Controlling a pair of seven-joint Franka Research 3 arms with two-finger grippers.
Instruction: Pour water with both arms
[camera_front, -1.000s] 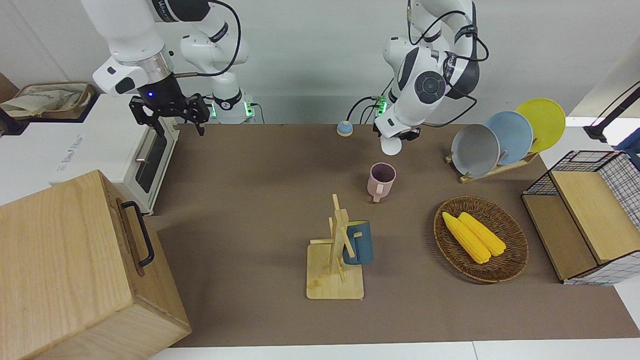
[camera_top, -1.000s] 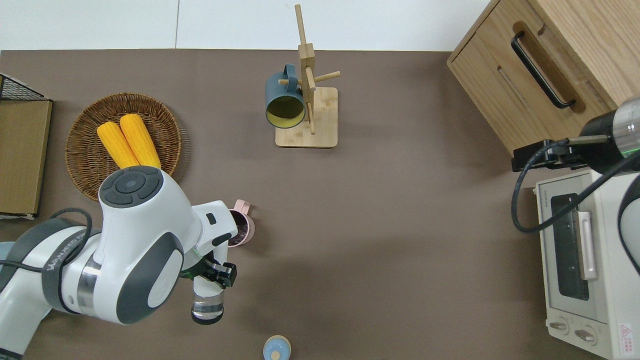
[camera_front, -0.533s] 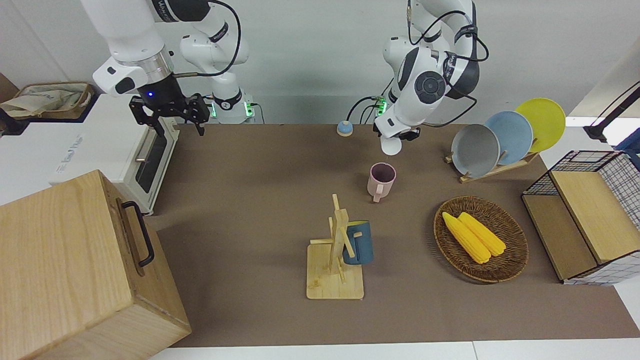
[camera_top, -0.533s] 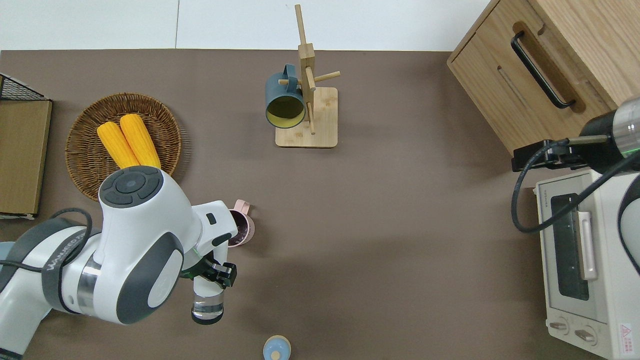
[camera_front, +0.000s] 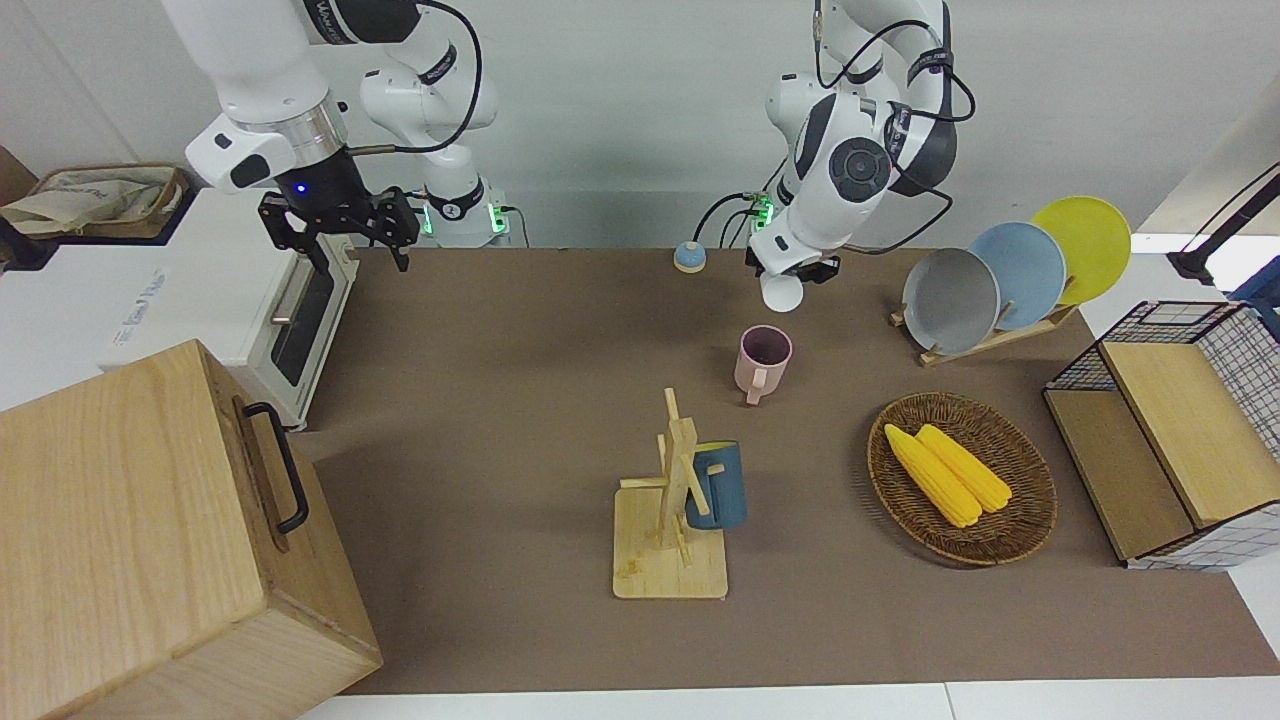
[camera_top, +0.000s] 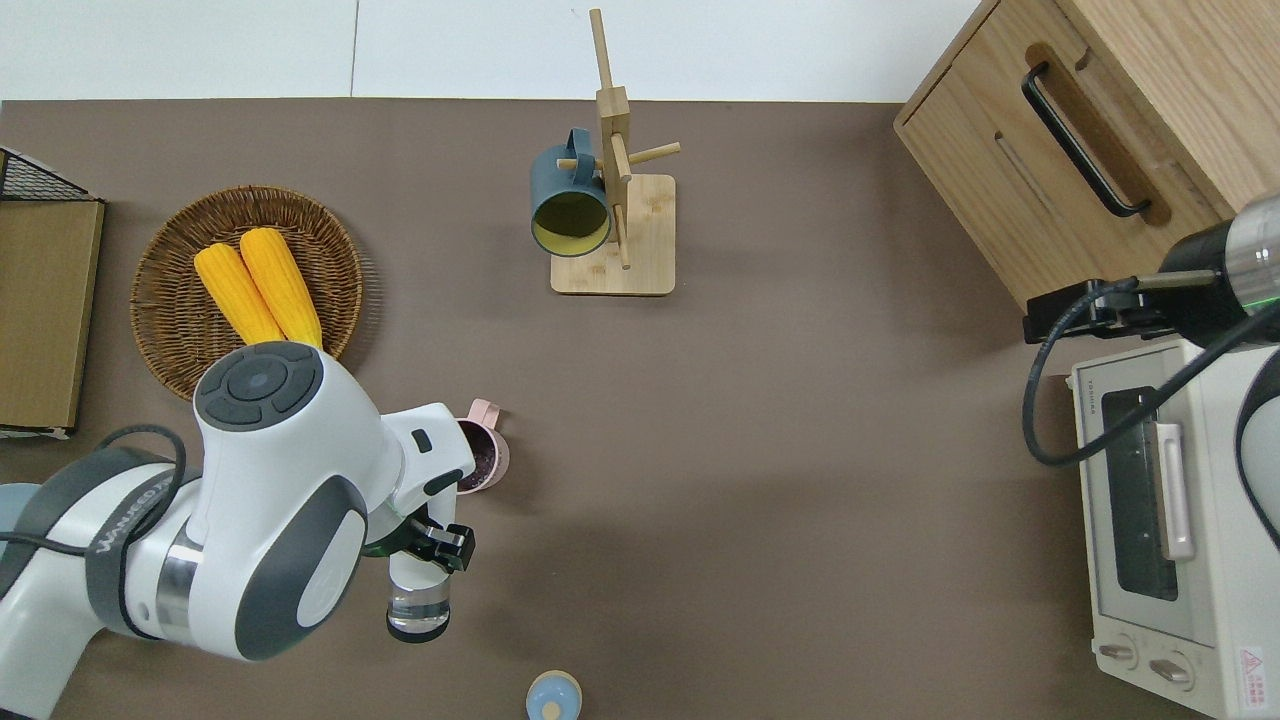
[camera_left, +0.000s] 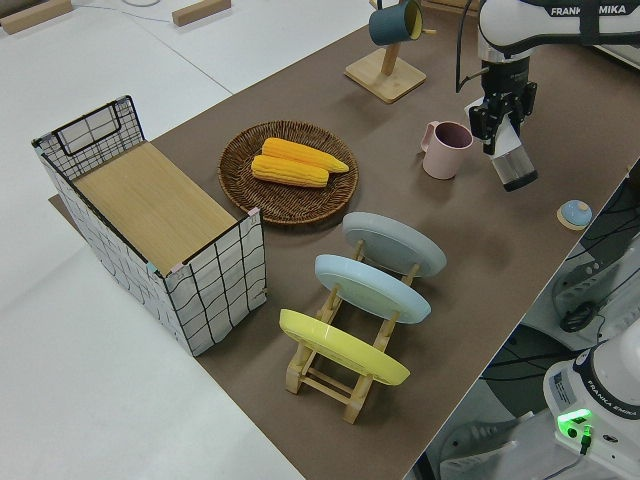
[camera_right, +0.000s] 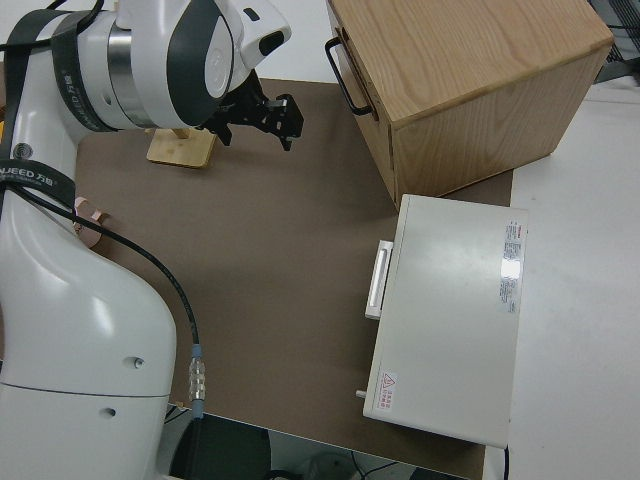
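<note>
robot lab, mock kitchen, toaster oven (camera_top: 1160, 520), plate rack (camera_left: 345, 330)

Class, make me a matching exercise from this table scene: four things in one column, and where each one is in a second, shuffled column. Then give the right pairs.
Things:
1. corn
2. blue mug
3. white container with a clear band
4. yellow plate

Places:
A. hanging on the wooden mug tree
B. held tilted in the left end effector, beside the pink mug
C. lying in the wicker basket
D. standing in the plate rack

Pairs: 1-C, 2-A, 3-B, 4-D
</note>
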